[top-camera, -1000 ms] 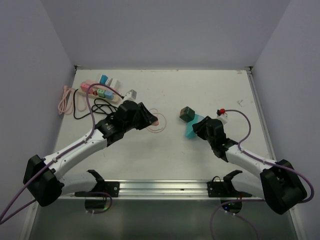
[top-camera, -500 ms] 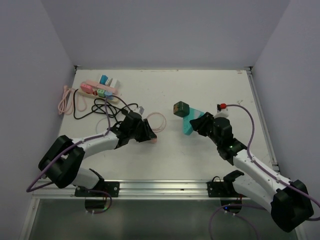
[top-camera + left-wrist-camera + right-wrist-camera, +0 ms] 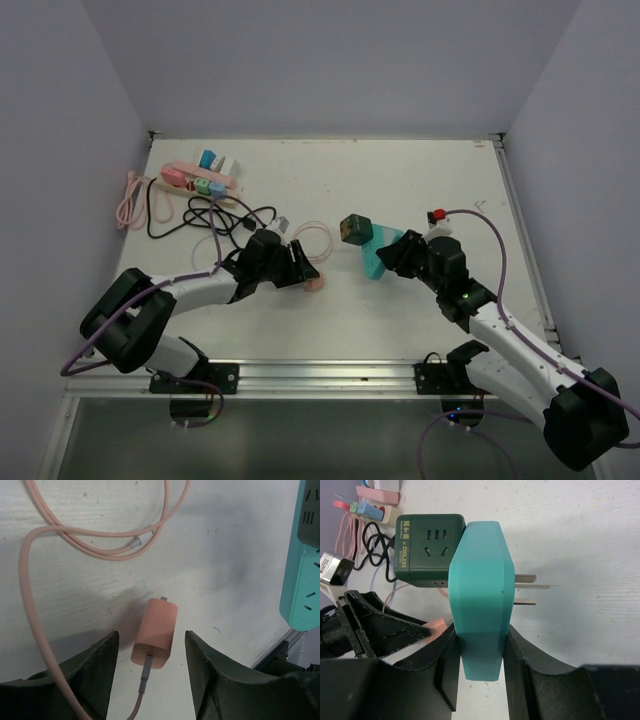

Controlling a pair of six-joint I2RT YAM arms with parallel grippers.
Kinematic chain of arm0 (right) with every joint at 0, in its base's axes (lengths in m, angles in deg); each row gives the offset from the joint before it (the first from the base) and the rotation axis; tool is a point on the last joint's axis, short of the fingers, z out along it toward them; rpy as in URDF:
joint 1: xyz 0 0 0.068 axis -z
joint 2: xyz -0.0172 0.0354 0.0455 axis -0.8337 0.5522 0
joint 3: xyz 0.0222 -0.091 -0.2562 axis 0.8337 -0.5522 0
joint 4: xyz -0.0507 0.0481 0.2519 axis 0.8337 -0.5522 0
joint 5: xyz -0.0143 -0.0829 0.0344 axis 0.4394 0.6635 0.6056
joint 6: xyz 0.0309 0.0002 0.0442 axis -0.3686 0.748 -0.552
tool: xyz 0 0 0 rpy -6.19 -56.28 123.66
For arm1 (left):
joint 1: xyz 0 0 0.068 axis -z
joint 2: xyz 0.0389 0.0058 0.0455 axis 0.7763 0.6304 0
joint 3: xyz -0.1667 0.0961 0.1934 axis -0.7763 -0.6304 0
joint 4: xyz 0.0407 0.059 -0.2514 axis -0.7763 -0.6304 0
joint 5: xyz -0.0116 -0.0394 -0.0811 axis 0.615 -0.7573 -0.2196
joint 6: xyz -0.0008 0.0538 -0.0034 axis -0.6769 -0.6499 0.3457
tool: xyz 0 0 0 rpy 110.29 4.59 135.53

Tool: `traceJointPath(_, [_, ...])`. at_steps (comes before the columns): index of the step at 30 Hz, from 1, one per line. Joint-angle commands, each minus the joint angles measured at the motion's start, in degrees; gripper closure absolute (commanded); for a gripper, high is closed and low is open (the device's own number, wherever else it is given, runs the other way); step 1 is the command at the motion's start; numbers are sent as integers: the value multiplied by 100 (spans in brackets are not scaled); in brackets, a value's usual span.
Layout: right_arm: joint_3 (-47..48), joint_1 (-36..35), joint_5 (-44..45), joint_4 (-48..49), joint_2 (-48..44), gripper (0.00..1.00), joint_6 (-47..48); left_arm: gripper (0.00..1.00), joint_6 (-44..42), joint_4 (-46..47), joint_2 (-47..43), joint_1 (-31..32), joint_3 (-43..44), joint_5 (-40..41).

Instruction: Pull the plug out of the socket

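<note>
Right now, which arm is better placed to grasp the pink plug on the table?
Left: the left gripper is open with a finger on each side of the pink plug, while the right gripper is shut on the teal adapter.

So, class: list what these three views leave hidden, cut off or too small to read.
Left wrist: teal adapter cut off by the right edge.
Right wrist: its near end hidden inside the right gripper.
Top external: pink plug partly hidden by the left gripper.
</note>
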State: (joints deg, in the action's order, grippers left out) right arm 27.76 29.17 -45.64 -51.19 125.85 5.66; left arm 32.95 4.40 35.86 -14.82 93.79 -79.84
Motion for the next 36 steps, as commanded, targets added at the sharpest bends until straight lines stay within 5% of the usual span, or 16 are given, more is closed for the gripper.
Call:
traceJointPath(1, [337,15,-229,321,-103,100,181,40,-118,198,-299,-41,-30,153])
traceJointPath(9, [645,15,-414,119,47,100,471,0,-347,-698,-1143,-76,137,391])
traceJointPath(19, [777,-2,-686,136,126,100,568,0,-401,-1850,-1882,-76,831,558])
traceJointPath(27, [926,6,-1135,172,241,100,656,0,-629,-1648,-1645,-76,1525,163])
traceJointPath(36, [900,6,-1266,189,188,100,682,0,170,-1209,-1109,-68,1859,-92])
